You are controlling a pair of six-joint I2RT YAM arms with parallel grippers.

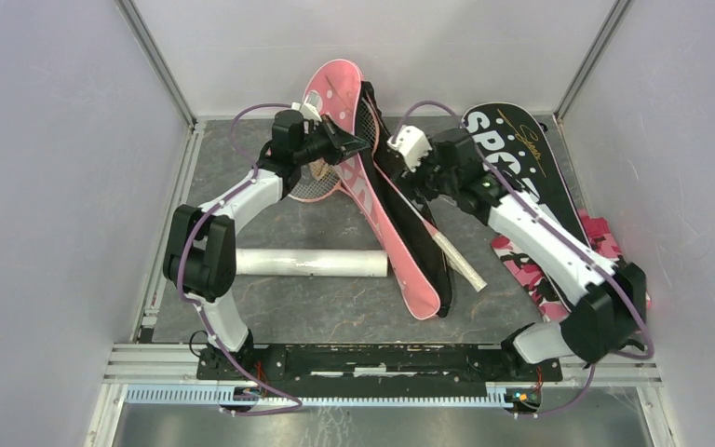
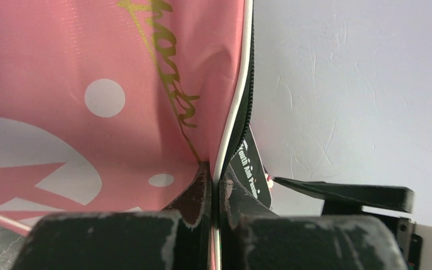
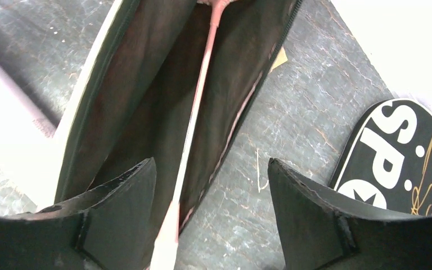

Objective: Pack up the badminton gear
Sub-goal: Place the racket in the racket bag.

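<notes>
Tube [image 1: 312,263] one; pink cover [image 1: 400,265], black cover [image 1: 514,130]

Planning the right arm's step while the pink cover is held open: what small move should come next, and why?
Probably move the right gripper to the pale racket handle and close on it. Its jaws stand open and empty over the dark inside of the pink cover, whose edge the left gripper pinches; the handle pokes out beside it.

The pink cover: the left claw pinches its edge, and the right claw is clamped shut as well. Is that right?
Not quite. The left claw does pinch the edge of the pink cover, but the right claw is open, not clamped shut. The right wrist view shows its two fingers standing wide apart.
</notes>
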